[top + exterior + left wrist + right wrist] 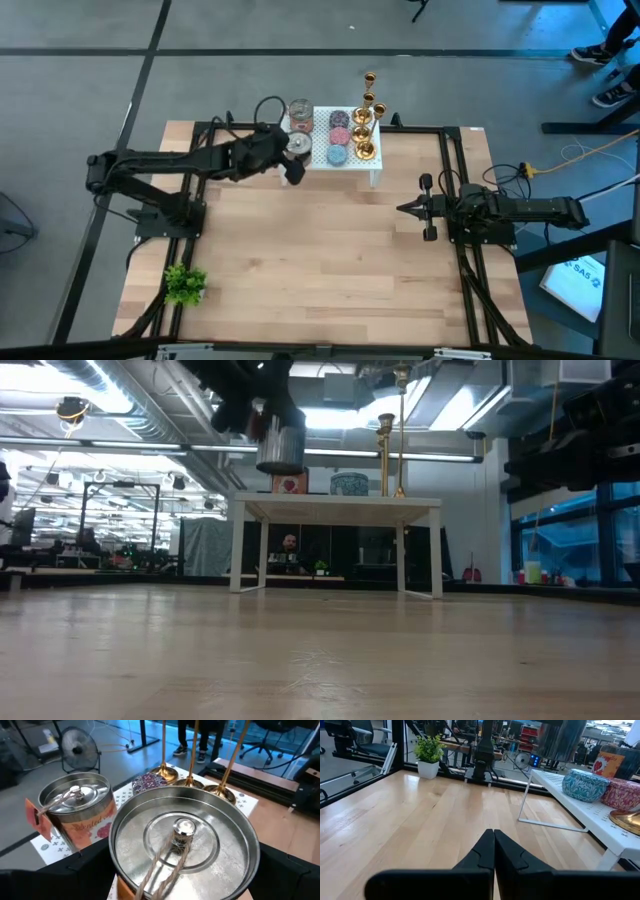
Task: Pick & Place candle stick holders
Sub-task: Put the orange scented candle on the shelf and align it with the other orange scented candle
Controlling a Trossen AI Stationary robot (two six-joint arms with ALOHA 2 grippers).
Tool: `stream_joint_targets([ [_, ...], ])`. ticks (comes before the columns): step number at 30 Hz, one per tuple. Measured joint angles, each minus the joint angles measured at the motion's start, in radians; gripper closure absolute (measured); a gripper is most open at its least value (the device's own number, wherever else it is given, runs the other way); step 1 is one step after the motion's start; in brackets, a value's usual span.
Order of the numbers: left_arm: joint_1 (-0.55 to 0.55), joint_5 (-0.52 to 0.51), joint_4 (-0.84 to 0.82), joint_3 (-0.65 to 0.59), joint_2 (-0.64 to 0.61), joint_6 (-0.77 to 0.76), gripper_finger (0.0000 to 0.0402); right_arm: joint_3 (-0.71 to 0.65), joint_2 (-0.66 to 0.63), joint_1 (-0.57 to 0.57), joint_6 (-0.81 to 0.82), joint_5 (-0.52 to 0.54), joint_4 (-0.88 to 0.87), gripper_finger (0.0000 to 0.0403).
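Three gold candle stick holders (366,118) stand on their round bases at the right end of a small white stand (375,165) at the table's far edge. They also show in the left wrist view (190,780) and in the low view (386,455). My left gripper (290,155) is shut on a round silver lidded tin (185,835), held above the stand's left end (280,452). My right gripper (405,209) is shut and empty, over the table at the right (493,845), well short of the stand. My left gripper holds the silver tin by its side wall (116,872), between its two fingers (70,872), one on either side below the rim. The fingers come from above and the table's left. The tin is upright, lid up, lifted clear of the stand.
A second silver tin with an orange label (75,815) stands on the stand's far left corner. Three flat pastel candles (338,137) lie in a row down the stand's middle. A small green plant (184,284) stands at the near left. Bare wood lies between.
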Motion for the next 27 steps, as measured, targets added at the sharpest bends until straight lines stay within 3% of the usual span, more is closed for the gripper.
stream_joint_targets([
  [5,0.027,0.011,0.037,-0.077,0.001,-0.022,0.0051,0.000,0.000,0.000,0.000,0.000,0.000,0.0402],
  [11,0.055,0.020,0.224,-0.166,0.001,0.025,0.0051,0.000,0.000,0.000,0.000,0.000,0.000,0.0402],
  [14,0.100,0.035,0.239,-0.172,0.001,0.044,0.0051,0.000,0.000,0.000,0.000,0.000,0.000,0.0402],
  [19,0.161,0.146,0.243,-0.172,0.002,0.019,0.0051,0.000,0.000,0.000,0.000,0.000,0.000,0.0402],
  [27,0.178,0.150,0.263,-0.171,0.039,0.026,0.0051,0.000,0.000,0.000,0.000,-0.001,0.000,0.0402],
])
